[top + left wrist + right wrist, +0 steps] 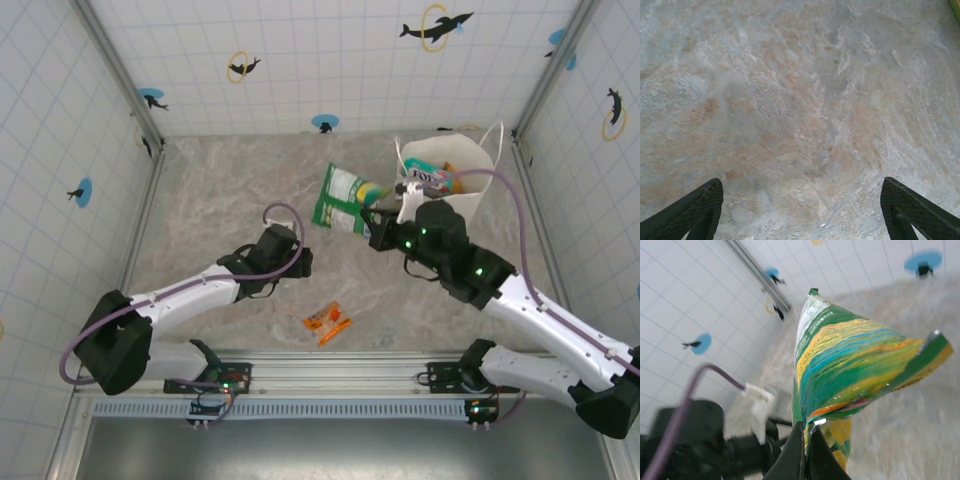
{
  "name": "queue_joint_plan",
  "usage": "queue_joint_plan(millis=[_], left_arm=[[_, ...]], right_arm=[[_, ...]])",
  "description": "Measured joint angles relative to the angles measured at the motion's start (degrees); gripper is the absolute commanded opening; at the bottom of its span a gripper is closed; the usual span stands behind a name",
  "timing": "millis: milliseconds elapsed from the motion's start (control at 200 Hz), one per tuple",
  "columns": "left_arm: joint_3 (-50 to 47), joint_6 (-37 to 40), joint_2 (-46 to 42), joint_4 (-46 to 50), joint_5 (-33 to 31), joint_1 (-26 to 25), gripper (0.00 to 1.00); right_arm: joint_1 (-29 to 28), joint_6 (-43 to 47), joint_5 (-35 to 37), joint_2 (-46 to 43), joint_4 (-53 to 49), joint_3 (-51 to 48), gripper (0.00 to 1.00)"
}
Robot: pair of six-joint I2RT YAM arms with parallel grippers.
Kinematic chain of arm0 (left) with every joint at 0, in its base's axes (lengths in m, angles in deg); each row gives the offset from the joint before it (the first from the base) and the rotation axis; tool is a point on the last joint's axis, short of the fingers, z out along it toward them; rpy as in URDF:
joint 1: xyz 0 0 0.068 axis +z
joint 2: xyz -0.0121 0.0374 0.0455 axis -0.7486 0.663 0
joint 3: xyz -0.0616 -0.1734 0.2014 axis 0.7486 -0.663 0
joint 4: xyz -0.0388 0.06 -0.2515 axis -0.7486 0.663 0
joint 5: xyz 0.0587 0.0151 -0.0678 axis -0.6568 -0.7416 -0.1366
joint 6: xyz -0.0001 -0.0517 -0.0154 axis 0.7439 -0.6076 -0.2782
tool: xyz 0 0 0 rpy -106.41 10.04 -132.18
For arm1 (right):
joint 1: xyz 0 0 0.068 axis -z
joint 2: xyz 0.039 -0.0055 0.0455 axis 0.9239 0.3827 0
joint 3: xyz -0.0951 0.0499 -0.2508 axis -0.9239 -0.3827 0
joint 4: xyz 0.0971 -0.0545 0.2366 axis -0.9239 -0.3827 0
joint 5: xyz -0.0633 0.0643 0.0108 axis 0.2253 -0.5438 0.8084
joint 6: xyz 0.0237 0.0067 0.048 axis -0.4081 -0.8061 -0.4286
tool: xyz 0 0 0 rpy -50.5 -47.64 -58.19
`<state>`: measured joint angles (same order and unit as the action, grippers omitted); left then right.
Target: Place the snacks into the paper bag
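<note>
Green-and-white glossy snack packet (345,200) pinched by its edge in the right tool (806,446), hanging just beside the tall white paper bag (484,180), left tool (800,212) spread over bare marble bench (220,190) — thin grip, floppy load, so risk of slipping or snagging the bag's rim.

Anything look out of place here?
Nothing spilled or torn. The green packet hangs tilted, pinched by one edge in the right pincer beside the paper bag; a small orange packet lies alone on the table.
</note>
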<state>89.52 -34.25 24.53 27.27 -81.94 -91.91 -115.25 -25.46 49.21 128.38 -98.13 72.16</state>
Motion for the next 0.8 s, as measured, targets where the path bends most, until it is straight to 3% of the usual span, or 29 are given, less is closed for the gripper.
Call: queue_joint_plan(millis=[315, 580, 801], left_arm=[[2.9, 0.5, -0.5, 3.0, -1.4, 0.0, 0.85], [3.7, 0.7, -0.5, 3.4, -1.5, 0.0, 0.84], [3.7, 1.2, -0.5, 3.5, -1.5, 0.0, 0.84]], right_arm=[[10.5, 9.6, 0.6, 3.6, -0.5, 16.7, 0.0], [24.1, 13.3, 1.4, 3.5, -3.0, 20.8, 0.0], [31.3, 14.4, 3.3, 2.9, -7.6, 19.6, 0.0]])
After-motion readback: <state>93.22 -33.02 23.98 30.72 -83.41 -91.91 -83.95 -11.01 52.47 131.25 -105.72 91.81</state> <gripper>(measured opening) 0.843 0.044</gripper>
